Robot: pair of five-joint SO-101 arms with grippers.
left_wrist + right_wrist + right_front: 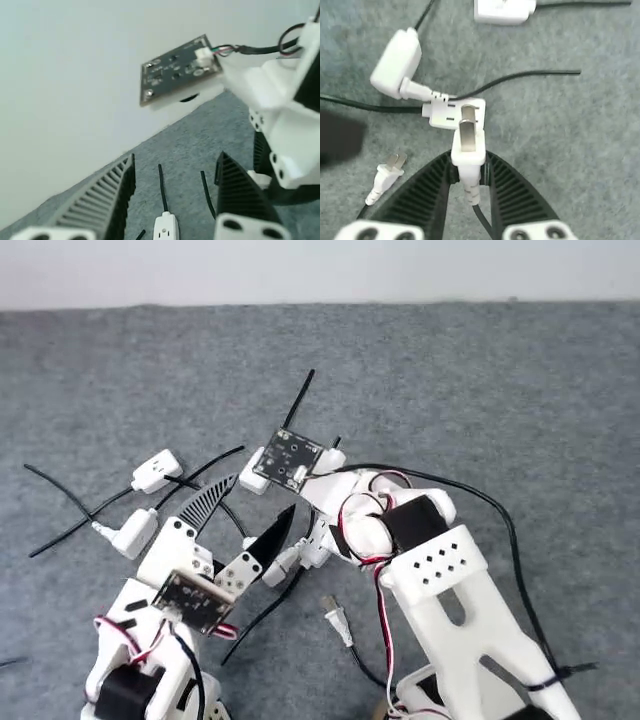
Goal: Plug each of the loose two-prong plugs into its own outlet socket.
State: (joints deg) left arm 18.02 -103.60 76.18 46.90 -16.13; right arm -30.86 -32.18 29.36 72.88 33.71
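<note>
My right gripper (468, 167) is shut on a white two-prong plug (468, 145), prongs pointing away from the wrist. The prongs are in the air well above a small flat white socket piece (451, 114), not in it. A larger white socket block (395, 65) lies just beyond, another (502, 10) farther off. One loose plug (387, 172) (335, 620) lies on the grey carpet. My left gripper (240, 515) (176, 160) hangs open above the carpet, holding nothing, a white socket (165, 226) on the carpet beyond its fingers. Two white sockets (155, 472) (135, 532) lie to the left.
Thin black cords (70, 505) cross the carpet around the sockets. The right arm's white body (440, 570) and its camera board (288, 460) (175, 70) stand close beside my left gripper. Open grey carpet (500, 390) stretches to the back and right.
</note>
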